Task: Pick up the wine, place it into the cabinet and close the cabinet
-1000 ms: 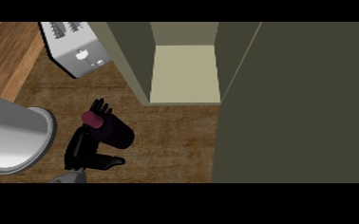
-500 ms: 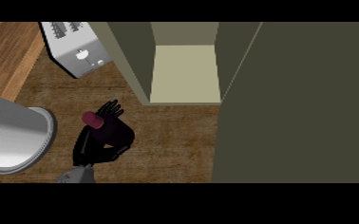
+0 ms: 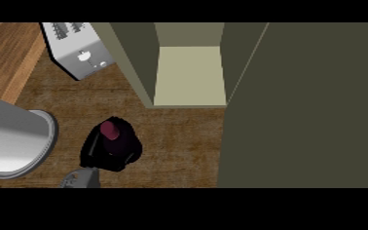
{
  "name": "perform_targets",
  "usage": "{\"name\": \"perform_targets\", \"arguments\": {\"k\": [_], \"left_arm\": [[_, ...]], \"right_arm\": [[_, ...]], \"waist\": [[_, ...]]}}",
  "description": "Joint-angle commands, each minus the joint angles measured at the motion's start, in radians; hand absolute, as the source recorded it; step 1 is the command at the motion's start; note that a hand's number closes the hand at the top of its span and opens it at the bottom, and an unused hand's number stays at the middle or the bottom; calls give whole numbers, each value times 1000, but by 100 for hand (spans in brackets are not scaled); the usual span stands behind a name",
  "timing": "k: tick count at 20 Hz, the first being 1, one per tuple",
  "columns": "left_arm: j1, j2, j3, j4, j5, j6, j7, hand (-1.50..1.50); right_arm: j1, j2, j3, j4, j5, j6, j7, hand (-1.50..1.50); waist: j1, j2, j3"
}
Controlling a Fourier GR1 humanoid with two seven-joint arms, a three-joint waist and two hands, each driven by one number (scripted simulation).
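The wine bottle (image 3: 110,129) shows only as a dark red top at the lower left of the head view, standing on the brown counter. My left hand (image 3: 120,150) is curled round it and hides its body. The olive cabinet (image 3: 188,75) stands up and to the right of the hand, its pale inside shelf bare. The cabinet's door (image 3: 302,117) is swung open and fills the right side of the view. My right hand does not show.
A silver toaster (image 3: 79,53) sits at the top left beside the cabinet's left wall. A large round metal vessel (image 3: 22,141) lies at the left edge, close to my hand. A lighter wooden strip (image 3: 18,53) runs along the upper left.
My left hand's fingers, straight and raised beside the bottle a second ago, have curled round it. The bottle has shifted a little to the right.
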Motion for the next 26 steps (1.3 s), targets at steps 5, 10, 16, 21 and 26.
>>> {"name": "perform_targets", "arguments": {"k": [5, 10, 16, 21, 26], "left_arm": [[108, 76, 83, -101, -5, 124, -42, 150], [139, 67, 99, -107, -17, 141, -148, 150], [253, 30, 62, -444, -14, 225, -56, 150], [223, 11, 39, -569, 78, 164, 86, 150], [271, -5, -14, -804, 126, 187, 284, 150]], "right_arm": [[36, 14, -21, -118, -97, -4, 36, -150], [4, -13, -67, -115, -132, 0, 67, -150], [84, 37, -3, -92, -67, 26, -27, -150], [87, 49, 45, -123, -31, 15, 1, -150], [25, 15, -40, -133, -114, -1, 63, -150]], "waist": [[8, -4, 1], [4, 0, 0], [15, -5, 2], [8, -4, 1], [7, -5, 1]]}}
